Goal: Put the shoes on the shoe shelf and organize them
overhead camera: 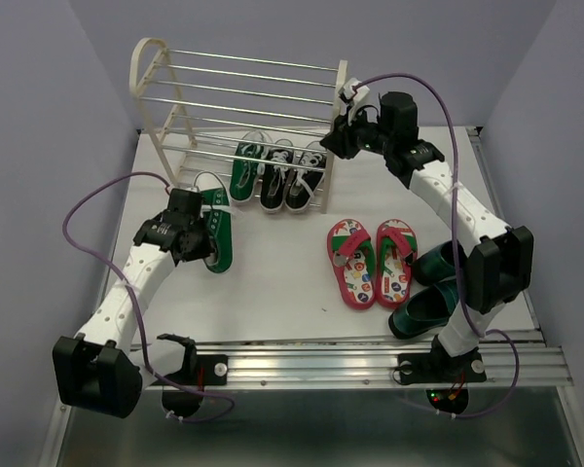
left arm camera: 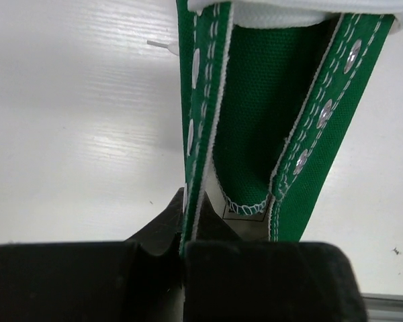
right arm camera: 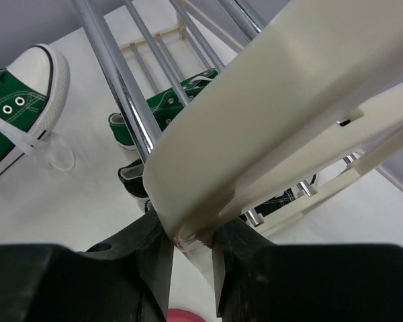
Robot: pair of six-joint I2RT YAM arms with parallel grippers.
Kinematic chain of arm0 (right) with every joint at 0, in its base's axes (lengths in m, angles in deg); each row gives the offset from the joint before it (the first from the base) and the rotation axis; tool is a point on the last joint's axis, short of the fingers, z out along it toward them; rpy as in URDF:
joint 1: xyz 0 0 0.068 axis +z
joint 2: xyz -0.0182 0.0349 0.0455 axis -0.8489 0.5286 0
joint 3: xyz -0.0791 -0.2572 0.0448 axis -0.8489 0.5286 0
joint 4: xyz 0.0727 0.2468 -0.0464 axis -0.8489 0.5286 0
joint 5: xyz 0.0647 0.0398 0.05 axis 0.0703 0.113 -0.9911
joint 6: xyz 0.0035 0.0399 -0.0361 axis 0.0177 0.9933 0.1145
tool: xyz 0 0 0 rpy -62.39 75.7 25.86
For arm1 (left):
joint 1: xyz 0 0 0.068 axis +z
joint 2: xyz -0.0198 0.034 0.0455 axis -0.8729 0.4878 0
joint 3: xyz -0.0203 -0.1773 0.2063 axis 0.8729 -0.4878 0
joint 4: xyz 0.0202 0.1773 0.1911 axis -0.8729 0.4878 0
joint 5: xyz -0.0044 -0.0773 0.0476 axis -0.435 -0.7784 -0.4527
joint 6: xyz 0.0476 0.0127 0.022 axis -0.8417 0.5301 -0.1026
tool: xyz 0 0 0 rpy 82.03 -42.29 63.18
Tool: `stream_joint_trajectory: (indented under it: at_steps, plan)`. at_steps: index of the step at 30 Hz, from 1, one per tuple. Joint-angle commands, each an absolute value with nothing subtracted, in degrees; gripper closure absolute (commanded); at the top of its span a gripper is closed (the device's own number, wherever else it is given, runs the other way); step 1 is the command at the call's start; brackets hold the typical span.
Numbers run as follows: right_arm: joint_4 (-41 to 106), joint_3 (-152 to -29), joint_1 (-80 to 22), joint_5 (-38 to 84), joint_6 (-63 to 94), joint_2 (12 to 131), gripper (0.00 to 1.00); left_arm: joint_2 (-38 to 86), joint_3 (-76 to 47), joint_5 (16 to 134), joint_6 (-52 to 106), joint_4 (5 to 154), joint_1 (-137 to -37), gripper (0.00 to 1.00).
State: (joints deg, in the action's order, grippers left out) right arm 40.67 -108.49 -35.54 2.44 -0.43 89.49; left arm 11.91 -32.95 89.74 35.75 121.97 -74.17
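Closest to the left wrist camera, the left gripper [left arm camera: 185, 221] has its black fingers pinched almost together on the thin side wall of a green sneaker [left arm camera: 255, 121]. One finger is inside the opening and one outside, just below the row of eyelets. The overhead view shows this shoe at the left of the table [overhead camera: 273, 282], in front of the shelf's left end. Its long axis runs near to far, with the white toe cap towards the shelf and the heel towards the arm bases. Whether the sole rests on the table cannot be told.

The left arm [overhead camera: 127, 292] slants from its near-left base up and to the right, with the wrist turned onto the shoe's left side.

The right gripper [right arm camera: 191, 238] is clamped on the edge of the cream right-hand side frame of the shoe shelf [right arm camera: 289, 114]. The right arm [overhead camera: 457, 204] rises from its near-right base, bends at an elbow on the right and reaches far and left to that frame.

The shelf stands at the far left of the table. Under its lowest bars sit a second green sneaker [overhead camera: 243, 170] and two black sneakers [overhead camera: 292, 178], lying near to far. The red-pink flip-flops [overhead camera: 372, 261] lie side by side at centre right, and the teal loafers [overhead camera: 423, 297] lie just right of them, partly hidden by the right arm.
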Motion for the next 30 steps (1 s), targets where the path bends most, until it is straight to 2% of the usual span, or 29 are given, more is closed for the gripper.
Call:
stream_joint_trajectory:
  at_steps: [1,4,10,17,21,27,30]
  plan:
    - [39.21,-113.02,-39.89,-7.81,-0.69,85.06,0.99,12.15,-33.46,86.82,33.51,120.43,-73.9,1.0]
    - [39.21,-114.33,-45.06,-17.29,0.37,85.41,0.99,11.97,-33.99,86.91,33.16,120.09,-73.9,1.0]
    - [40.71,-114.78,-45.7,-21.1,-2.27,86.03,0.99,14.25,-33.2,86.73,32.9,119.65,-73.9,0.97]
    - [40.71,-113.9,-45.7,-20.31,-2.09,86.64,0.99,24.09,-27.06,84.36,31.93,114.82,-73.9,0.97]
    - [40.71,-112.41,-45.7,-20.14,-2.88,85.5,0.97,28.14,-22.05,89.62,32.99,113.67,-73.9,0.98]
    - [40.62,-108.72,-45.7,-17.94,-4.37,83.57,0.95,36.57,-13.17,88.49,30.35,111.3,-73.9,1.0]
    - [40.71,-107.75,-45.7,-17.32,-4.99,82.34,0.94,41.4,-7.55,92.08,29.12,112.86,-73.9,1.0]
